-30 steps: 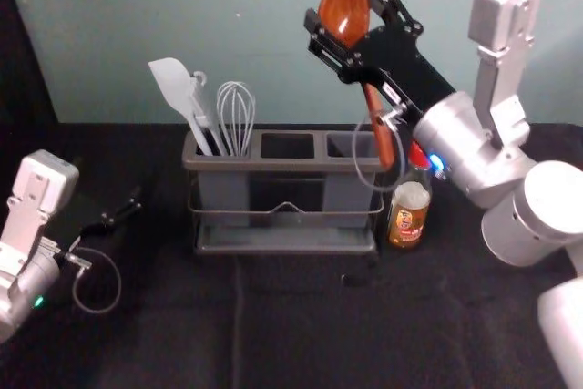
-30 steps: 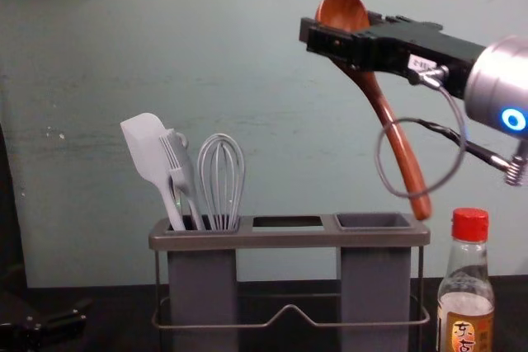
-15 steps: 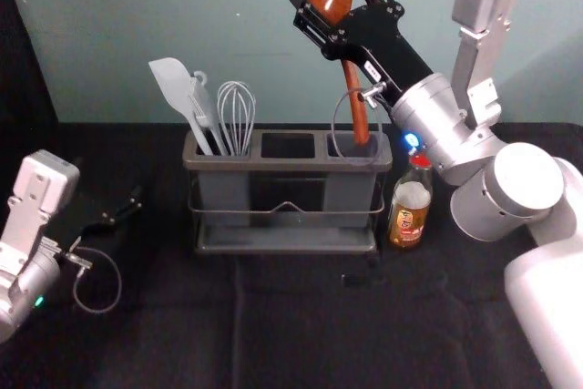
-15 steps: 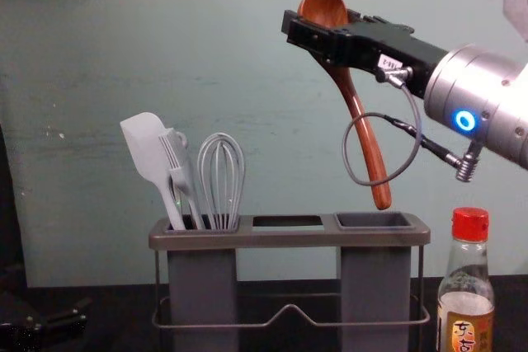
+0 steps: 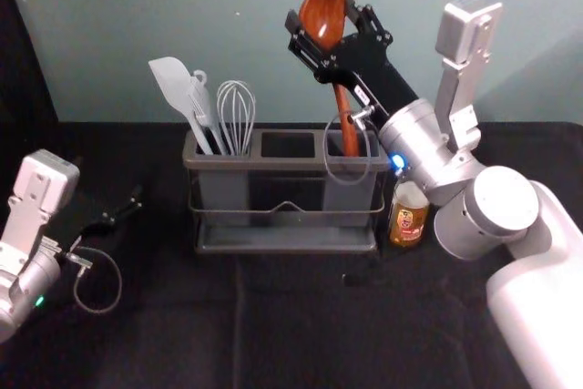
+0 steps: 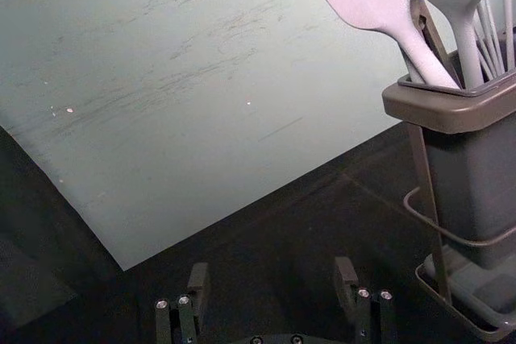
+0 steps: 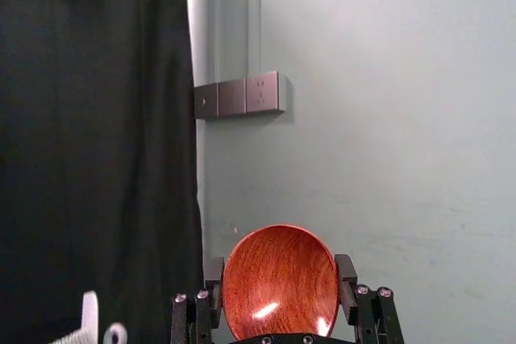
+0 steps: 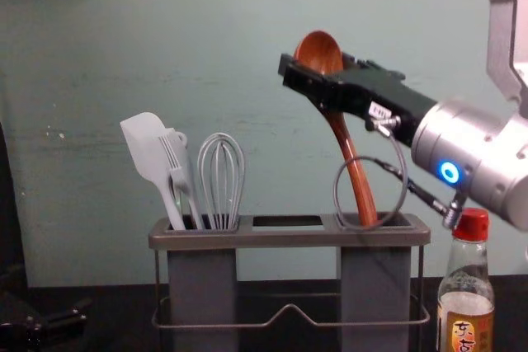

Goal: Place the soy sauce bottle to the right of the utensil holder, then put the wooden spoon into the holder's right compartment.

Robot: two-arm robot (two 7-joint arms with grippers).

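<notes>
Head view: black cloth [image 5: 291,334], grey-green wall [image 5: 237,43].

On table [image 5: 291,325]: utensil holder [image 8: 289,239]. Left compartment [image 8: 202,286]: spatula [image 8: 147,146], brush [image 8: 183,175], whisk [image 8: 221,179]. Right compartment [image 8: 375,286], at mouth: spoon handle's end [image 8: 366,213]. Right of holder: soy sauce bottle [image 5: 407,218].

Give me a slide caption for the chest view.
Right gripper holds the wooden spoon, handle tip at the right compartment.
</notes>
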